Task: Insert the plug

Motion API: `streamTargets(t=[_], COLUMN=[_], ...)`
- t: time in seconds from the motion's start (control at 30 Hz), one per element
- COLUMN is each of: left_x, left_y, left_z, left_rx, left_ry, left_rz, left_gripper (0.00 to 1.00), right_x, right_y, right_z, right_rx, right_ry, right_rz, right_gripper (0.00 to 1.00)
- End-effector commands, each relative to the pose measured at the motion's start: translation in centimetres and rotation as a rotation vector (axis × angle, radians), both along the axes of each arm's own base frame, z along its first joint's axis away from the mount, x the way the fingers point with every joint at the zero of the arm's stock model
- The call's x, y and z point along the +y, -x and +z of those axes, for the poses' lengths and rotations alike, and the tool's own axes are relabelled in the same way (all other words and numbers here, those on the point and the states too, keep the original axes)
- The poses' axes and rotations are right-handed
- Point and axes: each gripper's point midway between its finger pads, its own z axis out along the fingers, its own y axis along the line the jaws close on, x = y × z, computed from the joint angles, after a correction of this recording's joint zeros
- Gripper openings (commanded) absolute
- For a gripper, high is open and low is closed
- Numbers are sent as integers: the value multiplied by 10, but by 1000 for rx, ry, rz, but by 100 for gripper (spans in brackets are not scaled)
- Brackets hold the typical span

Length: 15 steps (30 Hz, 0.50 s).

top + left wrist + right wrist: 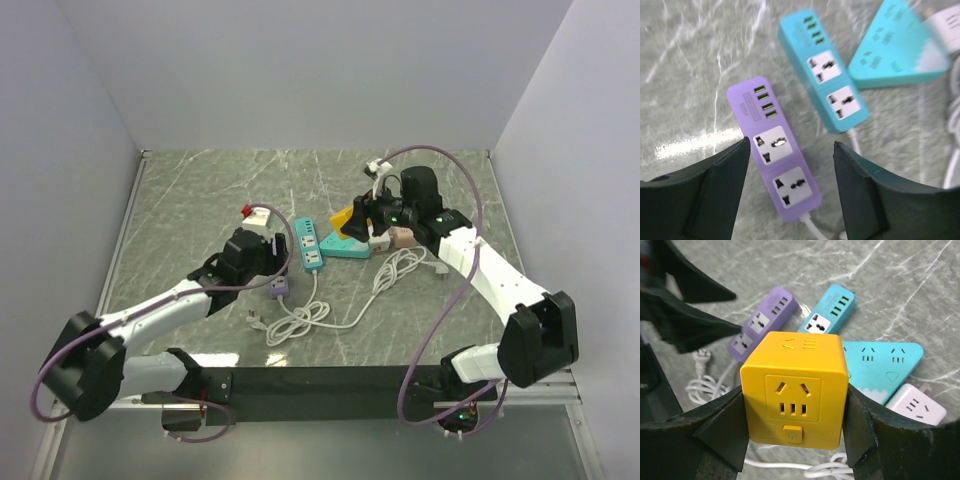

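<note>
**Plug in hand, sockets waiting**

Nearest my bases, the white three-pin plug [257,319] is lying loose on the marble table [200,190], next to a coiled white cable [300,320]. Neither of my grippers is touching it. Just beyond, my left gripper [791,145] is hovering over the purple power strip [760,325], with its jaws standing apart, the strip showing between them and nothing gripped. Beside that, the teal power strip [822,70] is lying with both its sockets showing empty. Farther out, my right gripper [795,400] is clamping the yellow cube socket [343,218] by its sides. It seems to be holding the cube raised over the teal triangular socket [895,50] and a small white adapter [915,407]. As I am judging it, the task is barely beginning, since nothing is being inserted yet. What is remaining is bringing over the yellow cube plug, turning its pins toward a socket, and pressing it home while that socket is being kept steady
</note>
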Motion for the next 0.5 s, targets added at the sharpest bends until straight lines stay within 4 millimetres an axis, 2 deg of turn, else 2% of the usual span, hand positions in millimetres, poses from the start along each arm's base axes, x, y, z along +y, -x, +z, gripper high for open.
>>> streamTargets(t=[0.0, 0.1, 0.27, 0.4, 0.47], left_x=[-4, -2, 12, 20, 23], left_y=[1, 3, -6, -7, -4], left_z=[28, 24, -3, -5, 8], left_rx=[-95, -88, 12, 16, -17], left_ry=[82, 72, -23, 18, 99], left_rz=[-10, -12, 105, 195, 230], left_gripper=[74, 73, 72, 73, 74], right_x=[11, 20, 30, 57, 67], right_y=[-14, -18, -17, -4, -1], right_z=[19, 11, 6, -6, -16], right_rx=[-113, -100, -84, -106, -114], right_ry=[62, 91, 101, 179, 219], right_rz=[48, 49, 85, 182, 236], right_gripper=[0, 0, 0, 0, 0])
